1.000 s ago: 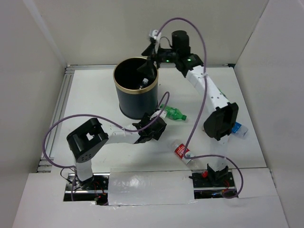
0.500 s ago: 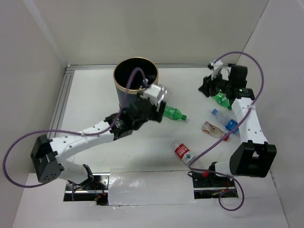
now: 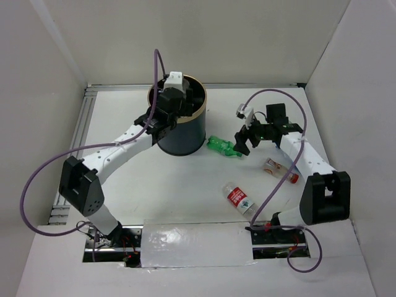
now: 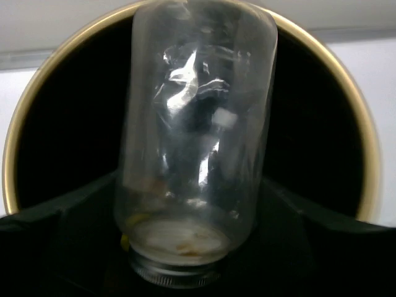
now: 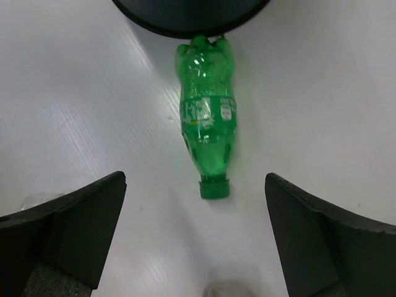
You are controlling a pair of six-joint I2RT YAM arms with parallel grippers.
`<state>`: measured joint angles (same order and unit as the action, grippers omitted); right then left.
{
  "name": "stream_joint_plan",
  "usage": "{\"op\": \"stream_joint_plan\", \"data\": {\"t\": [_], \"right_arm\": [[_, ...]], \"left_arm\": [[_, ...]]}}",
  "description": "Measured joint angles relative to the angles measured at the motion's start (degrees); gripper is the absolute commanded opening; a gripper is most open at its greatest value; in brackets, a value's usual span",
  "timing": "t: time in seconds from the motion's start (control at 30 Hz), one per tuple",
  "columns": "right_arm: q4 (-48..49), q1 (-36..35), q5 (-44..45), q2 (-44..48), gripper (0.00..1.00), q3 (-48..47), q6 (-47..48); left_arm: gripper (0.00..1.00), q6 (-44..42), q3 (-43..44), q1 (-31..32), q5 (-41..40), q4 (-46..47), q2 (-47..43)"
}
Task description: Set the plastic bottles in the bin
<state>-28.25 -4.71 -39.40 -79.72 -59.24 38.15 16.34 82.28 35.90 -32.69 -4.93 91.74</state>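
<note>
Left gripper (image 3: 174, 102) sits over the bin (image 3: 186, 140) at the table's 11 o'clock, fingers letting go of a clear bottle (image 4: 198, 142) above the open mouth. At the bin's 4 o'clock lies a green bottle (image 5: 207, 124), base at the bin's foot. Right gripper (image 3: 243, 137) hovers by its cap, fingers spread wide. A red-labelled bottle (image 3: 238, 198) lies at that gripper's 6 o'clock.

Nothing legible
The green bottle (image 5: 207, 124) and, at five o'clock from it, the red-labelled bottle (image 3: 237, 197) are showing only blurred print.
</note>
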Motion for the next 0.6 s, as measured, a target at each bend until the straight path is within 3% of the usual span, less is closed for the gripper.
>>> {"op": "stream_joint_plan", "data": {"t": [0.1,0.23,0.37,0.5,0.57,0.6], "right_arm": [[0.79,-3.56,0.81,-4.37,1.0,-1.92,2.27],[1.7,-7.48,2.69,-10.93,1.0,-4.24,3.87],[4.83,-9.92,5.64,-17.46,1.0,-6.43,3.89],[8.63,-11.15,9.29,-22.43,0.96,-6.45,3.21],[9.29,-11.28,10.62,-23.98,0.83,-6.43,3.04],[9.44,-11.28,11.06,-24.5,0.77,-6.43,2.84]], "left_arm": [[1.0,0.26,0.02,-0.52,-0.81,-1.7,0.66],[1.0,-0.09,-0.07,1.44,-1.4,-5.29,-5.07],[1.0,0.81,-2.1,8.11,-1.36,-8.26,-16.33],[0.98,7.56,-9.55,16.26,0.46,-10.45,-29.94],[0.9,13.09,-14.95,18.67,1.64,-11.78,-34.93],[0.68,16.44,-17.7,19.69,2.64,-11.72,-36.48]]}}
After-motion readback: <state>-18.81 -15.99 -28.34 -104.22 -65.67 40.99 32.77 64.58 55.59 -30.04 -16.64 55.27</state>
